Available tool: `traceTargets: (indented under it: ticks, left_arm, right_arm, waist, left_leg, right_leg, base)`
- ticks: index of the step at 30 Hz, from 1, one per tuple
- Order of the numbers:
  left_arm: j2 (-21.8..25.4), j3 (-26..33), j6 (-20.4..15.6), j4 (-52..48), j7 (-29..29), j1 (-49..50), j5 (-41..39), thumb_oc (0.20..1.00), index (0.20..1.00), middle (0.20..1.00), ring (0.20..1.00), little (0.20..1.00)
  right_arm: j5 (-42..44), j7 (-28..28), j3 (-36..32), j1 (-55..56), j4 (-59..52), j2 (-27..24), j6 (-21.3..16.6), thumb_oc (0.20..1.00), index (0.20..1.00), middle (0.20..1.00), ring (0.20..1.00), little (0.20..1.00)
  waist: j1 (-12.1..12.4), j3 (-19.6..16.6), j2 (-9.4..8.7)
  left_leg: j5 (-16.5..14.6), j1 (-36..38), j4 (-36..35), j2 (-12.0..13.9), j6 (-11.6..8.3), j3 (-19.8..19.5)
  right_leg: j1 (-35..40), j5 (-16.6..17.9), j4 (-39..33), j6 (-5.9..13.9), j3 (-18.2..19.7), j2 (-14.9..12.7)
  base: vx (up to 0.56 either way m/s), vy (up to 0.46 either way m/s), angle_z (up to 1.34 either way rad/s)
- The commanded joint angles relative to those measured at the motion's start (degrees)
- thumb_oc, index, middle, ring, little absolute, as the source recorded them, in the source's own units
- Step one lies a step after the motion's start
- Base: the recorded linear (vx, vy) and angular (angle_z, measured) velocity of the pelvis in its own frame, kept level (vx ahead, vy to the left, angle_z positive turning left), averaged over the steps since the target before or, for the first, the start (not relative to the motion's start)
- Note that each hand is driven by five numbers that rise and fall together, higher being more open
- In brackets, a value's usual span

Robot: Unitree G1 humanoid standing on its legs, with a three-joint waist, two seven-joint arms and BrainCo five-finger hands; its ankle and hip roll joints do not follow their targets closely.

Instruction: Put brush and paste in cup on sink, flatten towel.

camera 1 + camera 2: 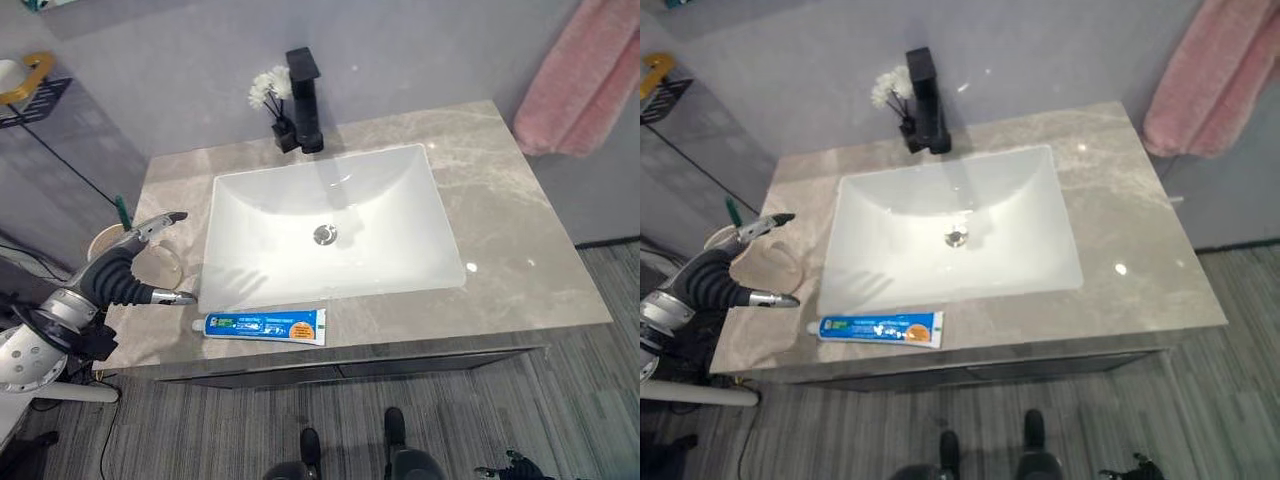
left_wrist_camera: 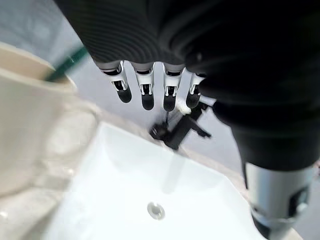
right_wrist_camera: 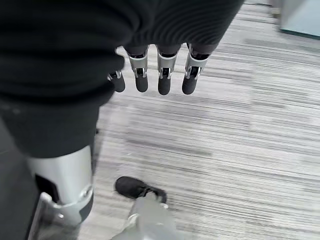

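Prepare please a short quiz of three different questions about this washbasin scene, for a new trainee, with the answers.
1. True or false: the toothpaste tube already stands in the cup.
2. Multiple choice: where does the pink towel hang? A) over the tap B) at the wall, to the right of the counter C) inside the basin
3. Fill in: the left hand hovers beside the cup with its fingers ____.

Key:
1. False; the tube lies flat on the counter, at its front edge before the basin.
2. B
3. open. The green toothbrush is already in the cup. The right hand hangs over the floor.
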Motion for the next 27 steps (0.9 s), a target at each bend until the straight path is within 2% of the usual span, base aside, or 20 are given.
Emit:
traceTargets:
  ticks: [1,6,12,17,20,23,27]
  left_arm:
    - [0.2,1.1,-1.8,1.0,2.2,-5.5,2.1,1.000,1.000,1.000,1.000,1.000]
    - [2.2,0.9,-2.2,-2.0,2.4,-6.3,5.9,1.000,1.000,1.000,1.000,1.000]
    - [2.9,0.3,-2.3,-3.3,2.5,-6.5,10.4,1.000,1.000,1.000,1.000,1.000]
    - [2.7,0.2,-1.7,-2.8,2.0,-5.9,12.3,1.000,1.000,1.000,1.000,1.000]
    - [2.4,0.6,-0.9,-2.3,1.3,-4.9,12.7,1.000,1.000,1.000,1.000,1.000]
    - [2.2,0.9,-0.6,-2.2,0.9,-4.2,12.8,1.000,1.000,1.000,1.000,1.000]
    - [1.4,2.1,0.1,-2.1,-0.3,-1.2,13.7,1.000,1.000,1.000,1.000,1.000]
  right_arm:
    - [0.4,-1.6,0.8,-1.1,0.3,-1.9,0.3,1.000,1.000,1.000,1.000,1.000]
    - [0.2,-2.1,1.4,-1.6,-0.6,-2.2,0.0,1.000,1.000,1.000,1.000,1.000]
    - [-1.5,-2.0,2.5,-0.5,-3.2,-3.0,-0.3,1.000,1.000,1.000,1.000,1.000]
    - [-2.3,-1.9,2.1,0.1,-5.3,-4.0,0.1,1.000,1.000,1.000,1.000,1.000]
    - [-2.9,-1.4,1.8,0.5,-5.9,-4.0,0.5,1.000,1.000,1.000,1.000,1.000]
    - [-3.1,-1.2,1.7,0.7,-6.3,-3.9,0.7,1.000,1.000,1.000,1.000,1.000]
    - [-3.7,-0.5,2.1,0.7,-6.6,-3.8,1.1,1.000,1.000,1.000,1.000,1.000]
  waist:
    - [-2.2,0.5,-1.19]
    - [-2.0,0.7,-1.15]
    - [-2.4,1.7,-1.06]
    - [-2.8,3.3,-0.89]
    - [-2.6,3.6,-0.90]
    - [-2.8,3.7,-0.99]
    - [-2.3,3.7,-1.10]
  left_leg:
    - [3.3,-2.5,0.4,0.8,-2.62,1.8]
    - [3.3,-3.5,0.4,1.0,-2.58,2.6]
    - [3.1,-2.1,0.4,1.0,-2.50,2.3]
    - [2.4,1.2,0.9,1.0,-2.10,2.1]
    - [1.6,3.8,1.8,1.2,-2.02,1.7]
    - [1.3,4.9,1.9,1.3,-2.03,1.5]
    - [0.5,8.5,2.4,1.3,-2.06,0.9]
  right_leg:
    - [1.0,-0.6,0.4,4.54,1.6,-3.6]
    - [-1.0,0.0,0.4,4.91,2.9,-3.8]
    - [0.8,-1.0,0.5,4.62,2.5,-3.8]
    - [3.7,-2.8,2.4,4.03,2.3,-3.8]
    - [6.1,-5.2,5.5,3.44,1.5,-3.7]
    - [7.2,-5.8,5.9,3.38,1.1,-3.8]
    - [12.3,-7.0,5.3,3.21,-0.5,-3.9]
  base:
    - [-0.02,0.032,-0.25]
    - [-0.03,0.027,-0.18]
    - [0.00,-0.001,-0.04]
    - [0.00,-0.002,0.04]
    - [0.03,-0.024,0.09]
    - [0.03,-0.023,0.16]
    - [0.05,-0.036,0.12]
